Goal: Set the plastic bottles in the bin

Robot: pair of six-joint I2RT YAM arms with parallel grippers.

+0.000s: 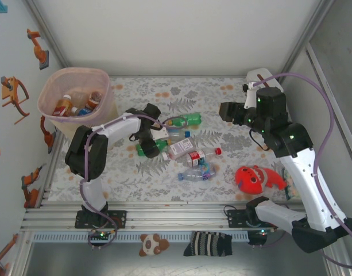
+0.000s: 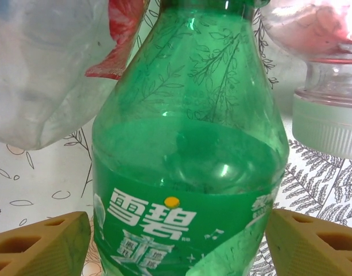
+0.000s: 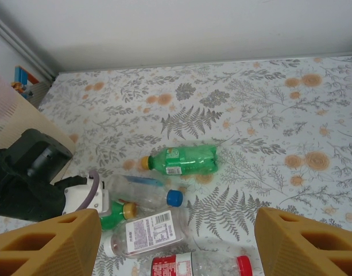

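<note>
Left gripper (image 2: 178, 215) is down in the pile of plastic bottles at mid-table, and the wrist view puts a green Sprite bottle (image 2: 187, 172) squarely between its yellow fingers (image 2: 43, 244). One finger sits on each side of the label, right at the bottle's flanks. Whether they are actually squeezing it, I can't tell from here. The bottle lies flat on the fern-print table (image 1: 135, 178), its neck pointing away from the wrist camera. Just past it lie a clear bottle with a blue cap (image 3: 150, 192) and a white-labelled bottle (image 3: 147, 233). A red-capped bottle with a red label (image 3: 198, 265) lies beside those. A second green bottle (image 3: 184, 160) rests on its side a little farther out, apart from the gripper. From above, a crumpled clear bottle (image 1: 196, 172) lies at the near edge of the cluster. The bin (image 1: 78, 71), pale pink, stands in the far left corner, left of the left arm, with a few bottles (image 1: 78, 106) inside it. Over on the right, the right gripper (image 3: 177, 211) hangs above the table with its fingers spread wide and nothing between them, looking across at the pile. A red toy (image 1: 256, 178) lies near the right arm, well apart from the bottles.
</note>
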